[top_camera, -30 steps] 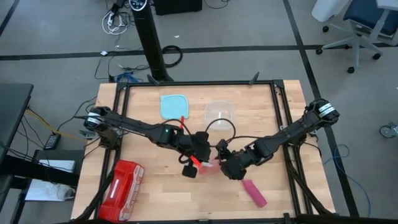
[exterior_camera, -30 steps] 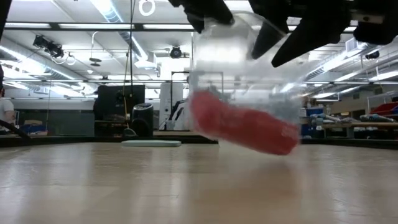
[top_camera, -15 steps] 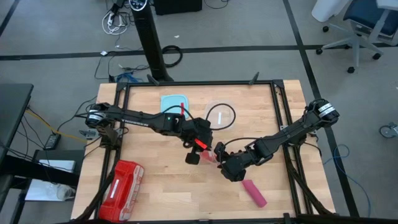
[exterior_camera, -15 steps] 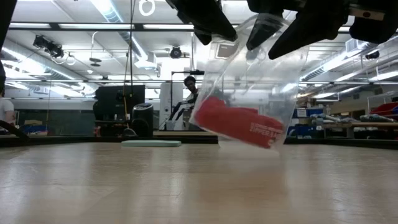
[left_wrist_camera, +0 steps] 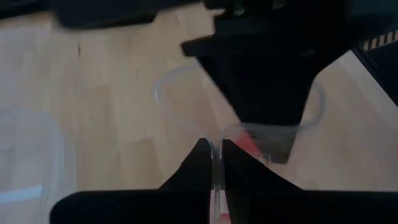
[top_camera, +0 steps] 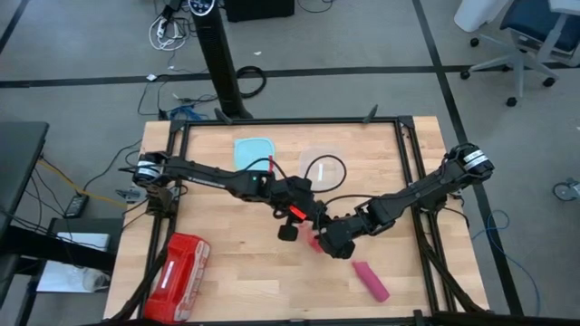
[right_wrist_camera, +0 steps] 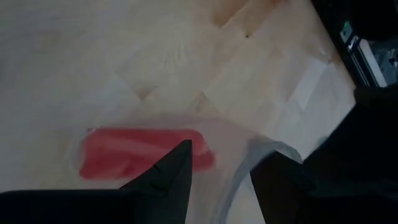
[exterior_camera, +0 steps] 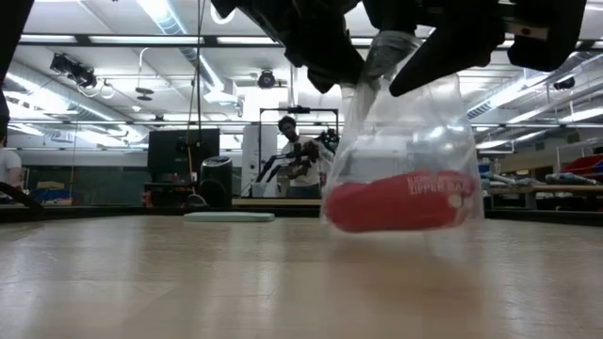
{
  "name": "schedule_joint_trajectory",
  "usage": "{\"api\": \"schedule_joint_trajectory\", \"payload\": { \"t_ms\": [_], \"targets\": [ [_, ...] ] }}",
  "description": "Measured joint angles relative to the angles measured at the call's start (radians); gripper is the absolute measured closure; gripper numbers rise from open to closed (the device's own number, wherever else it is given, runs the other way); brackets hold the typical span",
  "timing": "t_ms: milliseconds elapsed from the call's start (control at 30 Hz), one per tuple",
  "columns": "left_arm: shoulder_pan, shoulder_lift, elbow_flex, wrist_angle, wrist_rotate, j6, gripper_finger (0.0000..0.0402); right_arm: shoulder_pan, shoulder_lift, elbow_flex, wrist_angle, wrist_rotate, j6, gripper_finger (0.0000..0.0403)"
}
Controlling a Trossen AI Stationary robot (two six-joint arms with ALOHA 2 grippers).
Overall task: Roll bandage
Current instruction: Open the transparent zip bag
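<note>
Bandage roll (top_camera: pixel 370 281) lies on the table (top_camera: pixel 236 290), apart from my zipper bag (exterior_camera: pixel 405 141).
Left fingers (left_wrist_camera: pixel 198 163) pinch the rim, right fingers (right_wrist_camera: pixel 171 168) spread; I should keep the mouth wide.

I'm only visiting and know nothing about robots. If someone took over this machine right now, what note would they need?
Left gripper: fingers pinched shut on the rim of the clear zipper bag, holding it just above the table's middle.
Right gripper: fingers apart, astride the same rim; whether they press on it is unclear.
In the bag: a bright red lump.
The bandage: already a pink roll, lying untouched on the table near the right arm.
Done: rolling.
Left: probably bagging the roll or setting the bag down.
</note>
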Motion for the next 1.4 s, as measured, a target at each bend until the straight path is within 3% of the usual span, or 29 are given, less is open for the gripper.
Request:
{"api": "schedule_joint_trajectory", "payload": {
  "t_ms": [400,667,1000,1400],
  "targets": [
    [-0.020,-0.002,-0.075,0.122,0.004,0.000,0.0380,-0.014,0.002,-0.001,-0.013,-0.022,0.004,0.0250],
    [-0.020,-0.003,-0.123,0.185,-0.051,-0.022,0.0380,-0.007,0.002,-0.001,-0.057,0.048,0.084,0.0250],
    [-0.022,-0.002,-0.197,0.325,-0.084,-0.022,0.0380,-0.015,0.001,-0.001,-0.059,0.058,0.105,0.0250],
    [-0.020,0.000,-0.233,0.365,-0.088,-0.048,0.0381,-0.002,-0.001,0.000,-0.120,0.192,0.242,0.0250]
  ]
}}
